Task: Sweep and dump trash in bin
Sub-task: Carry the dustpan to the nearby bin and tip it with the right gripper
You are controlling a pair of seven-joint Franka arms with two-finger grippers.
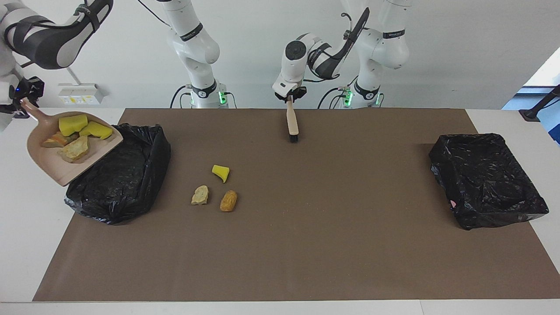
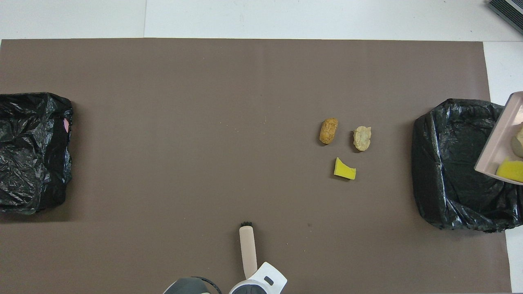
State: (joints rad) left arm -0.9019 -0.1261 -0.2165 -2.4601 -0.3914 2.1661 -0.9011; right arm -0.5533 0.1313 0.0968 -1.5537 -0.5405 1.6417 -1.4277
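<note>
Trash [image 1: 220, 188]: three scraps on brown mat [image 1: 306, 245], white table [image 1: 26, 245].
</note>
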